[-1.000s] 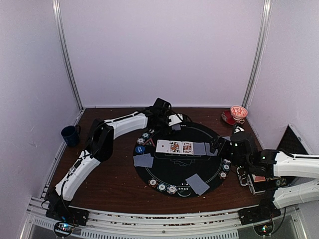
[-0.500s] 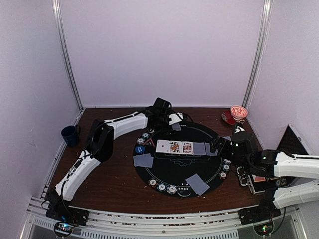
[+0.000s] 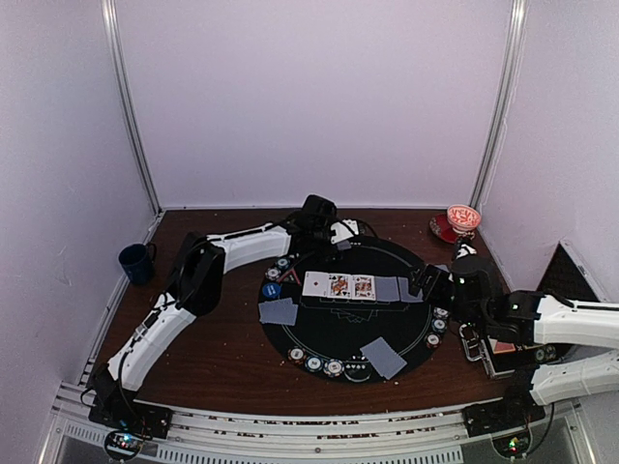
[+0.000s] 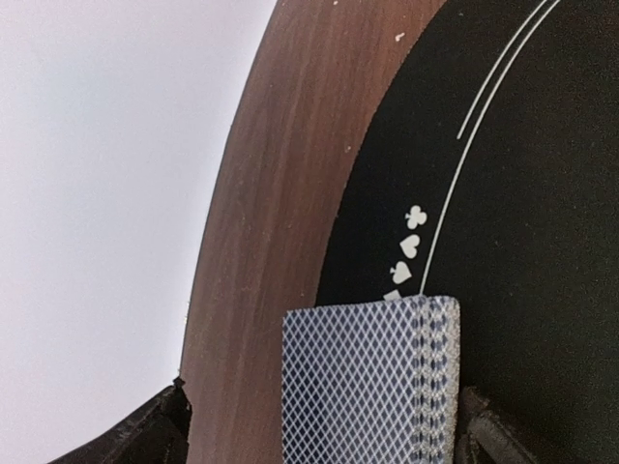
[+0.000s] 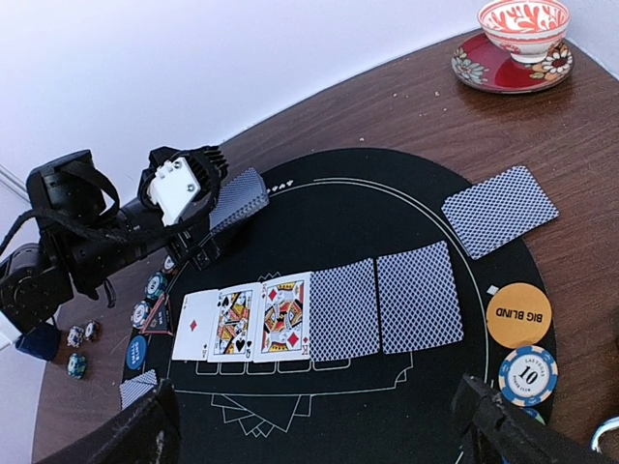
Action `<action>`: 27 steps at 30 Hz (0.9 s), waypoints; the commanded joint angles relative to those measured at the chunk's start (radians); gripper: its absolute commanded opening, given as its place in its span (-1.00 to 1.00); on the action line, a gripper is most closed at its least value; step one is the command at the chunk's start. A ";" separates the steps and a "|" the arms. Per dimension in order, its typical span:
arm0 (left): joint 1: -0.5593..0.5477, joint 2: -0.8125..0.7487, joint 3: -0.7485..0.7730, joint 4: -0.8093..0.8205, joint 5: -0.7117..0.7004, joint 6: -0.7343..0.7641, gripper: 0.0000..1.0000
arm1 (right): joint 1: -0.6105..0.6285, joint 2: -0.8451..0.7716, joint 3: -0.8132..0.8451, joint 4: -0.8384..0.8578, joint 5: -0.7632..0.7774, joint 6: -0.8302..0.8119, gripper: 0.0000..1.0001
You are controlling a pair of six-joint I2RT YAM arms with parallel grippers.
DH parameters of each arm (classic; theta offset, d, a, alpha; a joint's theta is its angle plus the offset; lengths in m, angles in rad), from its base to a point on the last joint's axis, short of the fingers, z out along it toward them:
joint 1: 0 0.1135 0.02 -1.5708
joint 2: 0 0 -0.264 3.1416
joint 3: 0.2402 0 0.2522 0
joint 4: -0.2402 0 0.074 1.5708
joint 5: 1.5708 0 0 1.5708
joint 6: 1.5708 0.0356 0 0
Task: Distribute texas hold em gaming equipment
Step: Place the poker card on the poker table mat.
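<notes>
Left jaws parted wide, clamping nothing. Between them, a deck of grey-blue-backed playing cards (image 4: pixel 368 387), patterned back toward the wrist camera. Broad gap from the deck to one of the fingers (image 4: pixel 145 435); just beside the other, touching or not, cannot tell. Beyond the fingertips, the curved edge of the black round mat (image 4: pixel 522 193) with its white line and small suit marks. Off to the gap side, bare brown bench (image 4: pixel 280 193).

Right jaws likewise spread wide and empty, over the mat's edge. Ahead of them, framed between the two right fingers (image 5: pixel 135 435), a row of five cards (image 5: pixel 319 314): three face up toward the left finger's side, two face down toward the right finger's side. Further ahead on the right finger's side, a single face-down card (image 5: pixel 500 211). Just ahead of the right finger, an orange disc (image 5: pixel 519 314) marked BIG BLIND, and nearer still a striped-edge chip (image 5: pixel 527 372) marked 10. Ahead of the left finger, a blue disc (image 5: pixel 135 353), a red triangle marker (image 5: pixel 155 314) and a few more chips (image 5: pixel 155 285). Far ahead, well apart from these jaws, a red-patterned cup and saucer (image 5: pixel 522 39) on the bench.

Seen from above, back from the left jaws toward the arm bases, a face-down card pair (image 3: pixel 279 311) at the mat's rim. Between both jaws and the bases, another face-down pair (image 3: pixel 384 358). Close behind the right jaws, a small metal case (image 3: pixel 488 348). Well away from the left jaws, a dark blue mug (image 3: pixel 135 263).
</notes>
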 commanded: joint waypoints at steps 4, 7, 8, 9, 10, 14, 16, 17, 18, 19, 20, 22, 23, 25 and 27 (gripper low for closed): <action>0.003 -0.179 -0.192 -0.051 -0.017 0.006 0.96 | 0.006 -0.032 0.045 -0.072 0.038 -0.011 1.00; -0.006 -0.291 -0.250 -0.074 -0.017 -0.003 0.96 | 0.003 -0.050 0.076 -0.122 0.072 -0.015 1.00; -0.007 -0.327 -0.265 -0.090 -0.011 -0.013 0.96 | 0.000 -0.056 0.087 -0.139 0.080 -0.017 1.00; -0.007 -0.363 -0.284 -0.118 -0.003 -0.027 0.96 | -0.004 -0.060 0.099 -0.157 0.085 -0.026 1.00; -0.007 -0.407 -0.307 -0.129 0.005 -0.038 0.96 | -0.013 -0.063 0.113 -0.178 0.088 -0.035 1.00; -0.007 -0.603 -0.463 -0.192 0.045 -0.123 0.96 | -0.086 -0.055 0.180 -0.267 0.054 -0.117 1.00; -0.005 -0.722 -0.566 -0.214 0.048 -0.179 0.96 | -0.123 -0.042 0.222 -0.303 0.032 -0.173 1.00; 0.000 -0.783 -0.627 -0.214 0.046 -0.208 0.96 | -0.130 -0.035 0.238 -0.319 0.033 -0.202 1.00; 0.009 -0.851 -0.685 -0.214 0.055 -0.233 0.96 | -0.133 -0.028 0.250 -0.337 0.042 -0.226 1.00; 0.022 -0.912 -0.748 -0.213 0.065 -0.258 0.96 | -0.133 -0.023 0.258 -0.344 0.051 -0.249 1.00; 0.041 -0.979 -0.805 -0.208 0.071 -0.290 0.96 | -0.133 -0.019 0.262 -0.345 0.054 -0.274 1.00; 0.104 -1.102 -0.916 -0.194 0.111 -0.346 0.96 | -0.134 -0.014 0.260 -0.346 0.062 -0.304 1.00; 0.150 -1.178 -0.964 -0.187 0.146 -0.370 0.96 | -0.134 -0.014 0.256 -0.343 0.067 -0.314 1.00; 0.249 -1.279 -1.066 -0.182 0.239 -0.397 0.96 | -0.135 -0.020 0.238 -0.329 0.073 -0.336 1.00; 0.342 -1.374 -1.199 -0.150 0.285 -0.408 0.96 | -0.134 -0.038 0.218 -0.315 0.087 -0.345 1.00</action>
